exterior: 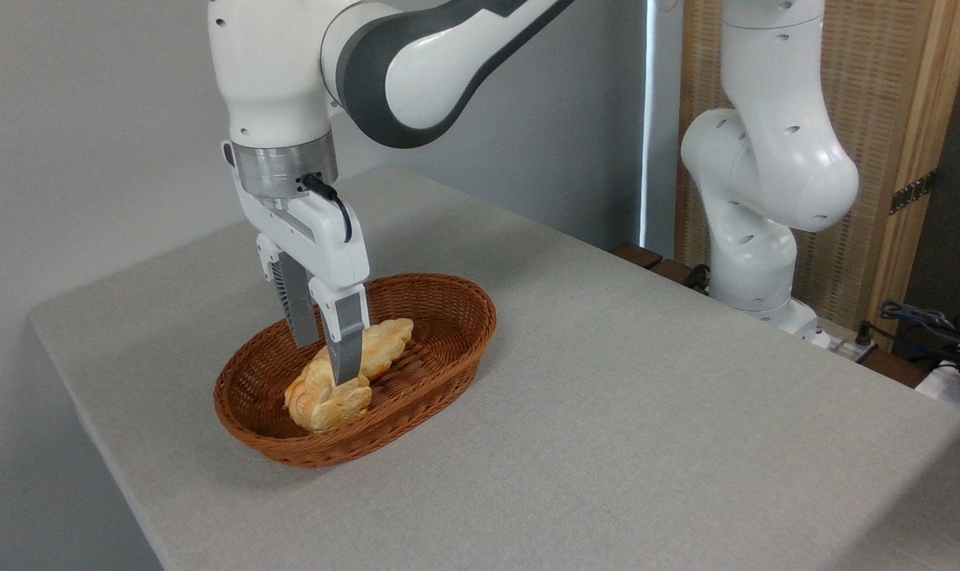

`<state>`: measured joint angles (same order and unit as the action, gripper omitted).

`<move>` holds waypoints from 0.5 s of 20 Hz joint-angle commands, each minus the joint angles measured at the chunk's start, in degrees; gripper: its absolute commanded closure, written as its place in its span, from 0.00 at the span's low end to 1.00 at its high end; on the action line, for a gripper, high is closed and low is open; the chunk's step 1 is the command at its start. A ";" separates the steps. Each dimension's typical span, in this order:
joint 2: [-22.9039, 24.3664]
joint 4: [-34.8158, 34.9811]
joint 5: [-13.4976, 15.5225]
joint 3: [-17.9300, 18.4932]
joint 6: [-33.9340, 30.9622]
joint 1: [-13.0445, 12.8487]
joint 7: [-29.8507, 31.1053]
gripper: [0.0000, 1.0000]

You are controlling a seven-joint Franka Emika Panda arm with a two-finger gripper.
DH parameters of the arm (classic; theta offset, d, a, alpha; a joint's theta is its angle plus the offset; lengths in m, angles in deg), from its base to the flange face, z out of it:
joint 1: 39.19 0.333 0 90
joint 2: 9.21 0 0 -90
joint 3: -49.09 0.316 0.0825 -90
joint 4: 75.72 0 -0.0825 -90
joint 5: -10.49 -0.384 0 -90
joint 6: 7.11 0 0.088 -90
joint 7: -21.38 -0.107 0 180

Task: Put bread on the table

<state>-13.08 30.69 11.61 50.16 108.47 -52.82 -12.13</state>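
Grey cloth-like table [646, 396] is seen below a grey wall; in the woven basket [440, 317], lumpy bread [321, 400] is straddled by the open gripper [325, 361].

1. The table [606, 396] is large and light grey, with a cloth-like textured top and rounded corners.
2. A brown oval wicker basket [440, 317] stands directly on the table, toward its left edge, closer to the near-left side than to the far corner.
3. The basket's long axis runs diagonally, from the near left to the far right.
4. The robot's white base [765, 301] stands just beyond the table's far right edge.
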 commanded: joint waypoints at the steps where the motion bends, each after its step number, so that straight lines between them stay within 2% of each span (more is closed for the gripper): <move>1: 0.35 0.82 -0.07 -0.01 1.14 0.01 -0.33 0.00; 8: -2.37 0.82 0.02 -0.19 1.58 0.01 -0.15 0.00; 9: -2.37 0.82 0.02 -0.19 1.75 0.01 -0.07 0.05; 10: -2.46 0.82 0.02 -0.19 2.10 0.01 -0.06 0.15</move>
<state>-15.67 31.22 11.61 50.04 108.84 -52.83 -12.13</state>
